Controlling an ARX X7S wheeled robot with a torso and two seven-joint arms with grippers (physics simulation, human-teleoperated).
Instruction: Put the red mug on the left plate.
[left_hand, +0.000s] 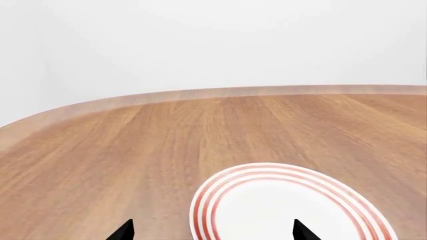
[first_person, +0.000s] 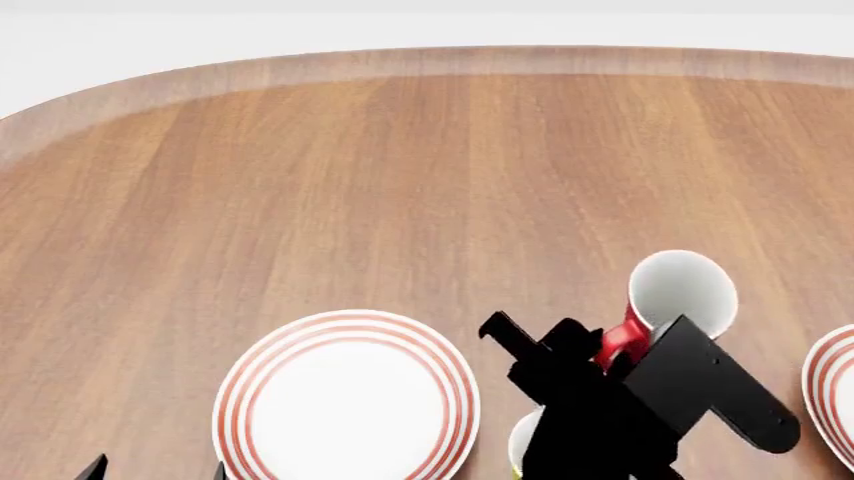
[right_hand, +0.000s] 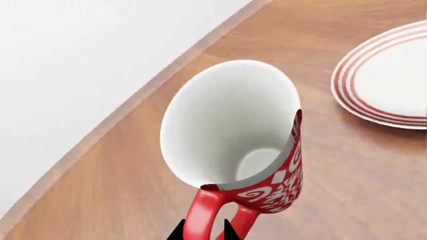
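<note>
The red mug (right_hand: 233, 140), with white scrollwork and a white inside, hangs tilted above the table. It also shows in the head view (first_person: 678, 290), to the right of the left plate (first_person: 347, 400). My right gripper (right_hand: 202, 232) is shut on the mug's red loop handle (right_hand: 203, 215); in the head view the right gripper (first_person: 603, 362) is black and covers most of the mug's body. My left gripper (left_hand: 213, 234) is open and empty, just by the left rim of the left plate (left_hand: 287, 210). Its tips show at the bottom left of the head view (first_person: 155, 472).
The second ringed plate (first_person: 834, 385) lies at the right edge; I take the plate in the right wrist view (right_hand: 393, 75) for the same one. A yellow mug (first_person: 521, 445) is mostly hidden under my right arm. The wooden table's curved far edge (first_person: 427, 60) runs along the back.
</note>
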